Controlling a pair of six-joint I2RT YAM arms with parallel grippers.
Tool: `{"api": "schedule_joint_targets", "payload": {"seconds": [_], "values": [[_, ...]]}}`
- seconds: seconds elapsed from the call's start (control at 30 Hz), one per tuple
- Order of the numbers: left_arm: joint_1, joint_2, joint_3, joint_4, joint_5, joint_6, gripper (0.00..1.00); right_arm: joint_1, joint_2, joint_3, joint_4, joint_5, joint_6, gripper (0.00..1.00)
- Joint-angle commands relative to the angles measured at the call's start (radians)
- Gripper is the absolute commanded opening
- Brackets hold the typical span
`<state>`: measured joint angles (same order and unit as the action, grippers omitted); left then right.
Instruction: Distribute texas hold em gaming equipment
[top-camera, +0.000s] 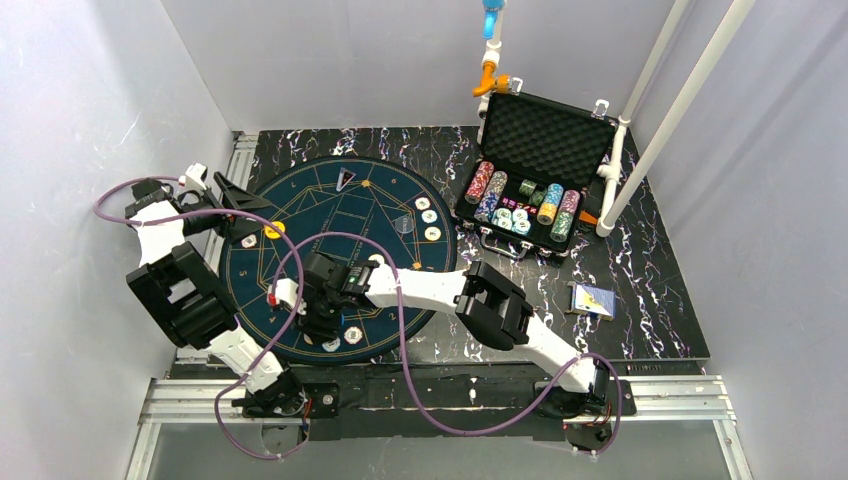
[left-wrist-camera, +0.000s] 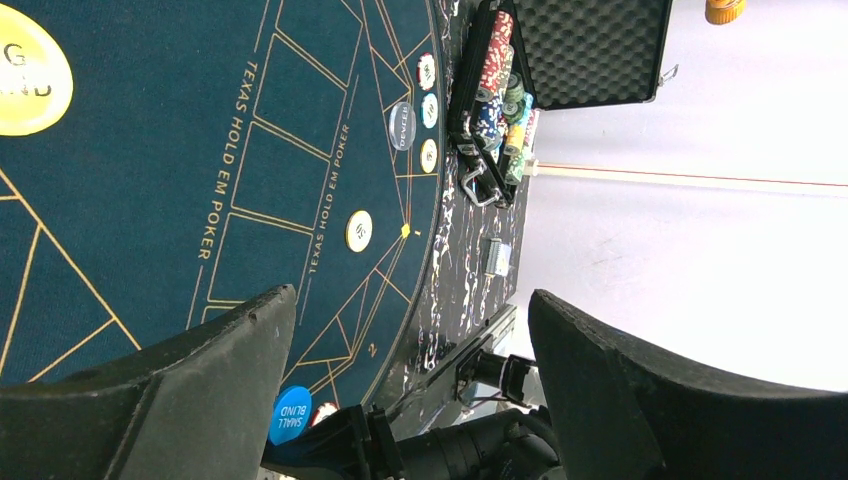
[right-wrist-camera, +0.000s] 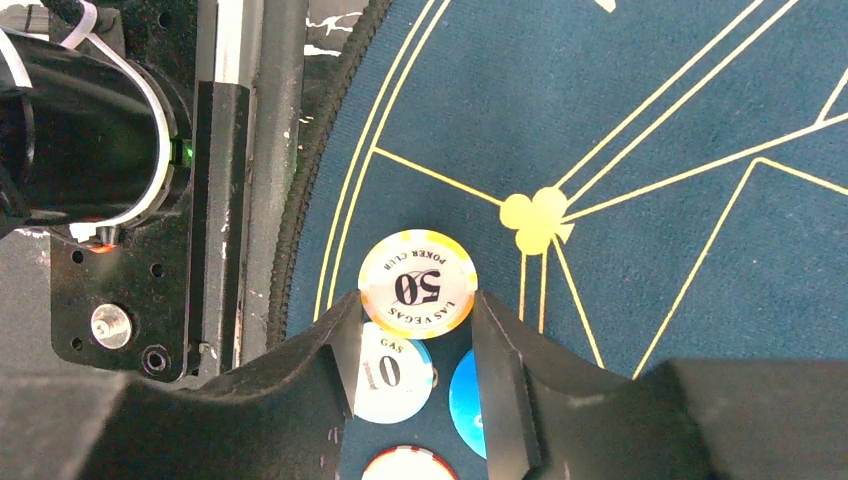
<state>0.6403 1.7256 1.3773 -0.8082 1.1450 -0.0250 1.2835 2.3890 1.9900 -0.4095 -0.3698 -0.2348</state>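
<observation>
My right gripper (top-camera: 325, 318) hovers over the near edge of the round blue mat (top-camera: 340, 195), shut on a yellow-and-white "50" chip (right-wrist-camera: 417, 283) held by its rim between the fingers. Under it lie a light-blue "10" chip (right-wrist-camera: 395, 375), the blue small blind disc (right-wrist-camera: 465, 392) and a red-rimmed chip (right-wrist-camera: 408, 466). My left gripper (top-camera: 235, 205) is open and empty at the mat's left edge, beside the yellow big blind disc (top-camera: 273, 229) and a white chip (top-camera: 248, 241). Three chips (top-camera: 428, 217) and the dealer disc (top-camera: 404, 226) lie at the mat's right. The cards (top-camera: 594, 299) lie at the right.
The open black foam-lined case (top-camera: 545, 130) stands at the back right, with rows of chips (top-camera: 520, 205) in it. White pipes lean behind and beside it. Another chip (left-wrist-camera: 359, 230) lies on the mat's right half. My right arm crosses the near part of the mat.
</observation>
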Motion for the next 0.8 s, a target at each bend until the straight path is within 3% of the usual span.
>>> {"api": "schedule_joint_targets", "payload": {"seconds": [0.0, 0.3, 0.5, 0.77], "values": [[0.01, -0.016, 0.006, -0.034, 0.035, 0.02, 0.85, 0.011, 0.006, 0.062, 0.011, -0.017, 0.002, 0.51], [0.01, -0.014, 0.007, -0.035, 0.035, 0.02, 0.85, 0.019, -0.008, 0.079, -0.01, -0.036, 0.006, 0.72], [0.01, -0.018, 0.016, -0.037, 0.035, 0.02, 0.85, 0.007, -0.074, 0.013, -0.001, -0.03, -0.001, 0.73], [0.0, -0.006, 0.077, -0.06, 0.07, 0.022, 0.83, -0.115, -0.249, -0.216, 0.03, -0.011, 0.0, 0.74]]}}
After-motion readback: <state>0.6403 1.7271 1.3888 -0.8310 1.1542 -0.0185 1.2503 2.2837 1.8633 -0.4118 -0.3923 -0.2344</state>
